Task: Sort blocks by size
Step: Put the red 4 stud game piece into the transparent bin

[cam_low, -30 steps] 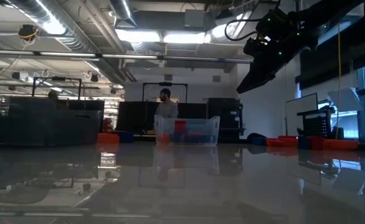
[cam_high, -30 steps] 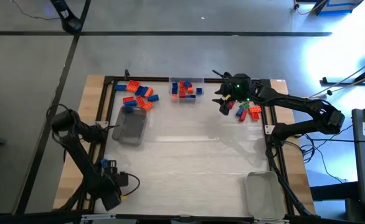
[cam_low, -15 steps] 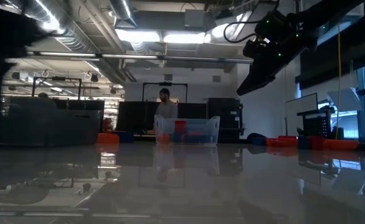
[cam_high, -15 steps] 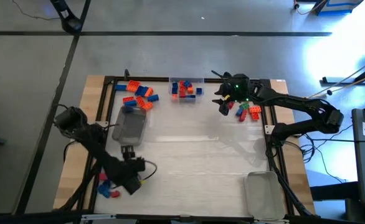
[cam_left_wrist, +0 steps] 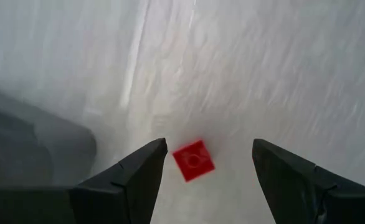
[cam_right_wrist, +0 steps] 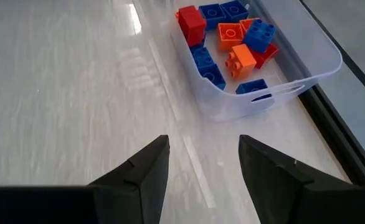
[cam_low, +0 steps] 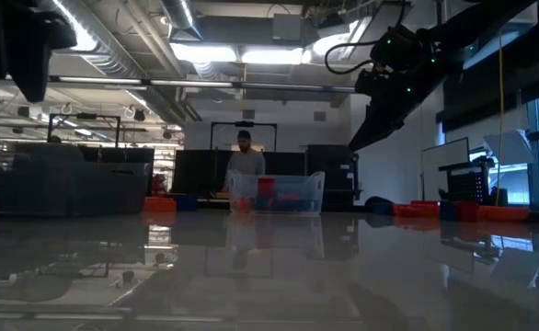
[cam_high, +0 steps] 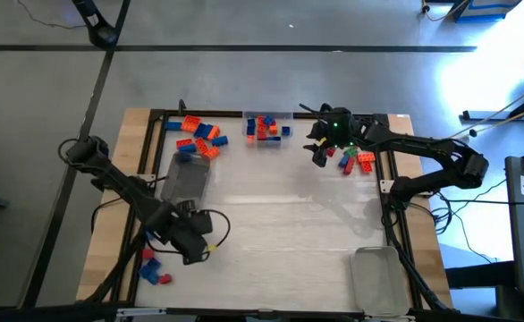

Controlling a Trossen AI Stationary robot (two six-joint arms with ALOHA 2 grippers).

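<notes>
My left gripper (cam_high: pixel 199 250) (cam_left_wrist: pixel 207 149) is open above the table's near left part. One small red block (cam_left_wrist: pixel 194 160) lies flat on the table below, between its fingers and apart from them. My right gripper (cam_high: pixel 318 154) (cam_right_wrist: pixel 204 146) is open and empty, raised at the far right. Loose blocks lie at the far left (cam_high: pixel 199 139), beside my right gripper (cam_high: pixel 356 161) and at the near left corner (cam_high: pixel 152 268). More blocks fill a clear tray (cam_high: pixel 266 127) (cam_right_wrist: pixel 232 37) at the far edge.
A clear tray (cam_high: pixel 189 181) lies on the left side, another (cam_high: pixel 376 277) at the near right corner. A dark frame (cam_high: pixel 389 179) runs around the table's edges. A person (cam_low: pixel 245 161) stands in the room beyond the table.
My left arm has swung from the near left corner toward the table's right and a little toward its far edge. This has uncovered the red and blue blocks at the near left corner.
</notes>
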